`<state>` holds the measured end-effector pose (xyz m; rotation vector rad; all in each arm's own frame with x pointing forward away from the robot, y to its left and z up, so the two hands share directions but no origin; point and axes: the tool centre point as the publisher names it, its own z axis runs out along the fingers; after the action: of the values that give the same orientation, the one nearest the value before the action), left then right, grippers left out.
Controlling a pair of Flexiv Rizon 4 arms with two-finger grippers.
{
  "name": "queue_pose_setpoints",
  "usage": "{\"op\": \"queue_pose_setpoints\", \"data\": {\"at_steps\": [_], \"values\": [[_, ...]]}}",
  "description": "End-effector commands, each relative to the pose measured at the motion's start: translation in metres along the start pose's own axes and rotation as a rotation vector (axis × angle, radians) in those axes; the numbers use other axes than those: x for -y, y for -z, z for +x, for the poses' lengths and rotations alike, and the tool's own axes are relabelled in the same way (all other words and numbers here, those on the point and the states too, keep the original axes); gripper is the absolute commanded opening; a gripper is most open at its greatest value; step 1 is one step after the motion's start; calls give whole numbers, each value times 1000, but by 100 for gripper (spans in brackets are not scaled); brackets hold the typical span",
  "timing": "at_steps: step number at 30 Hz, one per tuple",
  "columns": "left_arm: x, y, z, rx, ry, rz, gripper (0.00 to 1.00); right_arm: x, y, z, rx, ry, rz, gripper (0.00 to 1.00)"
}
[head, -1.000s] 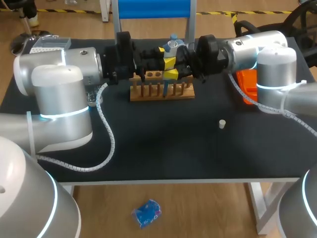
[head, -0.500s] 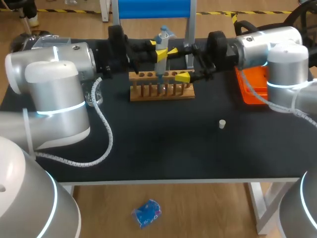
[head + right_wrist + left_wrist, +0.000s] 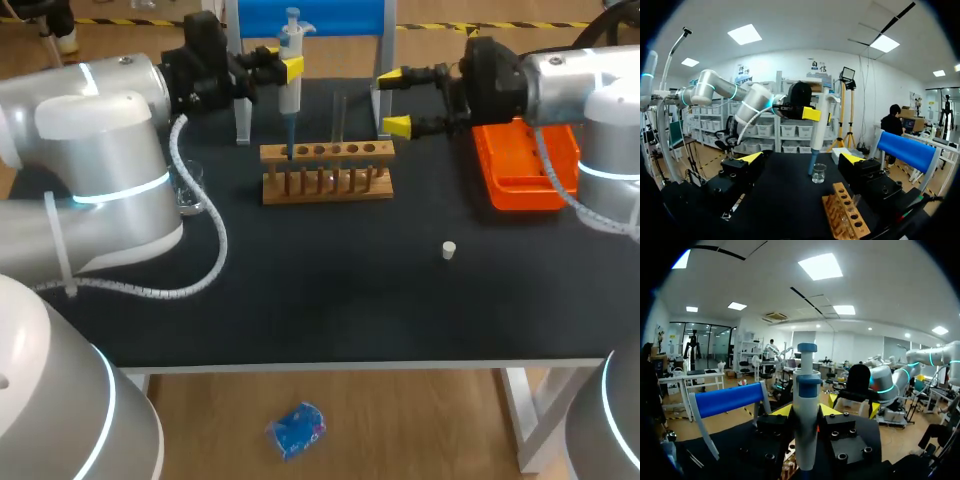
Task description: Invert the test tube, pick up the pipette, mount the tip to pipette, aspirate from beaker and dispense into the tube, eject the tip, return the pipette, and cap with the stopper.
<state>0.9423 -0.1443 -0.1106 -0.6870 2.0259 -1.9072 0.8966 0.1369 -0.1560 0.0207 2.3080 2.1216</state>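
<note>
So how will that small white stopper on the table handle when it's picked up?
The stopper looks tiny and probably light, so a nudge could easily shift it. It appears round, so it may roll if tipped.

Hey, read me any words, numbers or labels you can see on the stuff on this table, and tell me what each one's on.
No text on the table can be read.
On the pipette: any print is too small to make out.
On the beaker: any markings are too small to tell.
On the wooden rack, the orange tray and the stopper: no marks are visible.
</note>
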Motion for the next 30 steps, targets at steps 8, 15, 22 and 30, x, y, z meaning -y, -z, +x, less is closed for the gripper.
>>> {"op": "queue_pose_setpoints", "data": {"at_steps": [8,15,22,30], "values": [[11,-13,-24,136,63,42,0,-19,13,-16,196,3,79,100],[11,-13,-24,136,63,42,0,-19,13,-16,196,3,79,100],[11,-13,-24,136,63,42,0,-17,11,-21,219,-14,87,100],[6,-23,-87,204,115,-4,0,-14,-1,-49,379,11,190,100]]}}
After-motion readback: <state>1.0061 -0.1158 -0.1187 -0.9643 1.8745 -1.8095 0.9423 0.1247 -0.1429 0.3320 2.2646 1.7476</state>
